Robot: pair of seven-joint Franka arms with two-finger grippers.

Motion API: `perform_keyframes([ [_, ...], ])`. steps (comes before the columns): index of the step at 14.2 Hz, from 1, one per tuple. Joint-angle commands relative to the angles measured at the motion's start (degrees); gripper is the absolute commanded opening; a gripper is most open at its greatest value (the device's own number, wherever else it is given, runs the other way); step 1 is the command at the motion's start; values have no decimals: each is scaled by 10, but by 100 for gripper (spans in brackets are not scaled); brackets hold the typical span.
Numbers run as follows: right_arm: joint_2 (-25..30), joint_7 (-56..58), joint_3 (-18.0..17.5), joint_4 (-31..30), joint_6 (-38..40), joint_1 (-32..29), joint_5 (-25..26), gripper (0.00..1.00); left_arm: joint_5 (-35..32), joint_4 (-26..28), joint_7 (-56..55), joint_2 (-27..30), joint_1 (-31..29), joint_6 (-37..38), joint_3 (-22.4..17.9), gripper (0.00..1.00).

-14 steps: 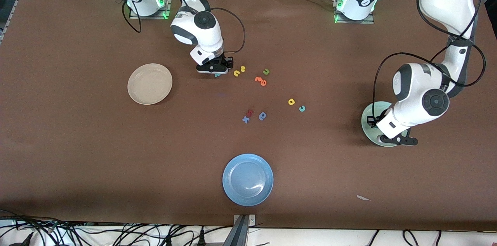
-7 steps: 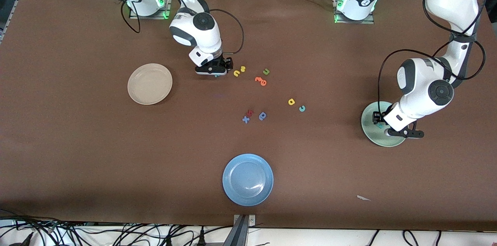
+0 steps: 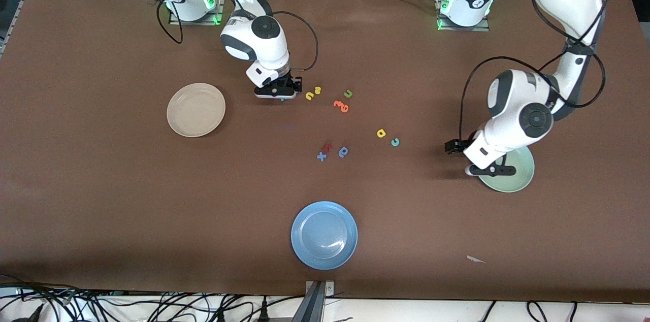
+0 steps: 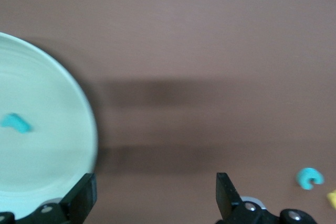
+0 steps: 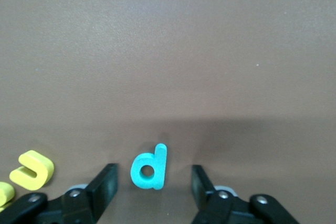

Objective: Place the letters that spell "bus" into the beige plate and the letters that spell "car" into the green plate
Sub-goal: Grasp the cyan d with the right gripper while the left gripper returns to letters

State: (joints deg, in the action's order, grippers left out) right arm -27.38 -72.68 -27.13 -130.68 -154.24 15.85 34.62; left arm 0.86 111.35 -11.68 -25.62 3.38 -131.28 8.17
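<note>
Two grippers, one letter framed

Front: right gripper (image 3: pixel 277 94) low beside the yellow u (image 3: pixel 309 96); left gripper (image 3: pixel 488 169) over the green plate (image 3: pixel 518 177) rim. Left wrist: spread, teal r (image 4: pixel 16 123) seemingly in the plate. Right wrist: spread fingers flank the teal d (image 5: pixel 149 167), not touching.

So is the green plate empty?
No. One teal letter lies in the green plate. The open left gripper is over the table beside it.
</note>
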Motion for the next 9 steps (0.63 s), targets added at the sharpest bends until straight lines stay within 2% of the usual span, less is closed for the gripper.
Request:
perform_keyframes([
  [1,-2,5,4,-9,-8,-2,14,56,-5,-4,-58,-9,2,2,41,98],
  [3,-1,14,4,-9,-8,-2,14,44,-5,-6,-131,-23,29,-20,53,97],
  [7,-1,17,5,-10,-8,-2,14,7,-14,-7,-244,-60,85,-82,51,97],
  [8,0,17,4,-10,-7,-2,14,0,-14,-8,-259,-67,91,-88,50,96],
  [9,0,17,5,-10,-7,-3,14,0,-15,-8,-267,-73,100,-88,48,95],
])
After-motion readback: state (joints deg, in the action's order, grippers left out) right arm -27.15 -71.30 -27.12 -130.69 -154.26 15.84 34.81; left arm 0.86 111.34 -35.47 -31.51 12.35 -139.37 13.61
